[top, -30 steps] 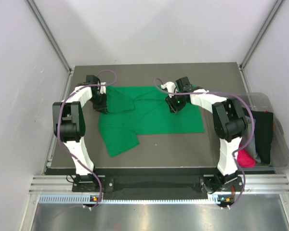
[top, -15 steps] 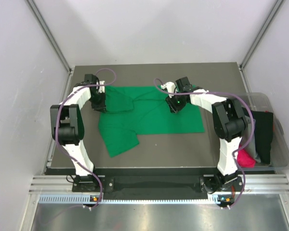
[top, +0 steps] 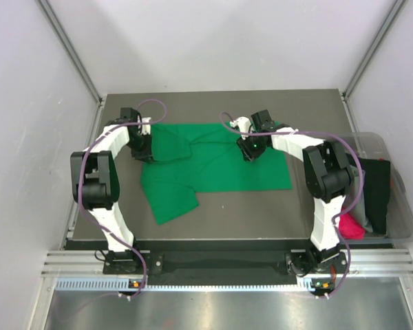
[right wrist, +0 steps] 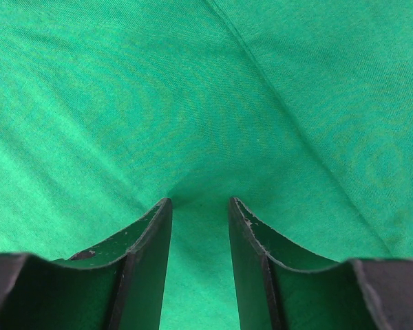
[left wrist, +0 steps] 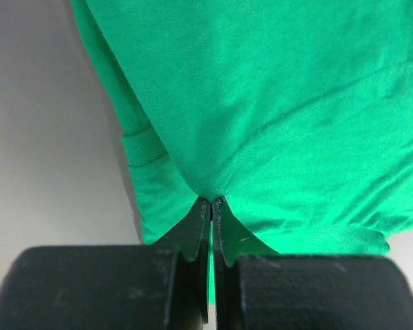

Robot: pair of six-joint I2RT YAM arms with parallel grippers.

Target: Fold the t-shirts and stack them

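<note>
A bright green t-shirt lies spread on the dark table, with one sleeve flap reaching toward the near left. My left gripper is at the shirt's left edge. In the left wrist view it is shut on a pinch of the green fabric. My right gripper is over the shirt's upper middle. In the right wrist view it is open, with its fingertips pressed into the green fabric, which dips between them.
A clear plastic bin stands off the table's right edge. It holds a black shirt and a magenta-pink shirt. White walls and metal posts close in the far side and both sides.
The left arm's elbow has shifted slightly to the left while its gripper stays on the shirt's edge. The right arm and the shirt have not visibly moved.
</note>
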